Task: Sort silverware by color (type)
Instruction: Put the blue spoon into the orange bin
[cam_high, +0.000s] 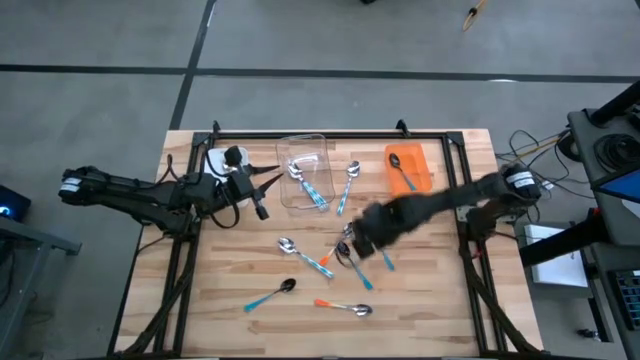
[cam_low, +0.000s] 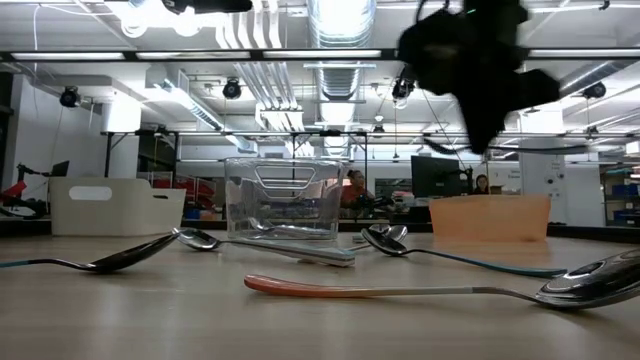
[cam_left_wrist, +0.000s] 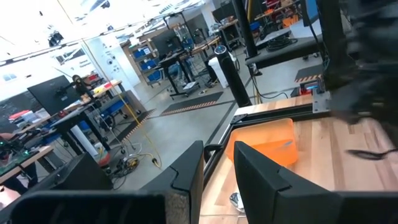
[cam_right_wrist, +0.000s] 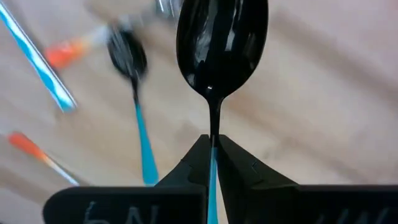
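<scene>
The wooden table (cam_high: 430, 300) is carrying three bins along its far side: a white bin (cam_high: 222, 160) by the left arm, a clear bin (cam_high: 305, 170) in the middle with light blue handled spoons in it, and an orange bin (cam_high: 410, 167) holding one dark spoon with a teal handle. The rest of the silverware (cam_high: 330, 262) is lying loose in the middle and near part of the table, some pieces close together, two others apart toward the near edge.

The step in hand, as I judge it, is the picking of one spoon from the loose group. The right gripper (cam_right_wrist: 213, 163) is working above that group, and its two fingers are pressed together on the thin teal handle of a dark spoon (cam_right_wrist: 222, 46), just below the bowl. This spoon is already free of the table.

The next move is probably asking for a carry to the bin that fits this kind. Which bin that is, the views are suggesting: the orange one.

The left gripper (cam_left_wrist: 217, 177) is waiting beside the white bin, its fingers a little apart and holding nothing.
</scene>
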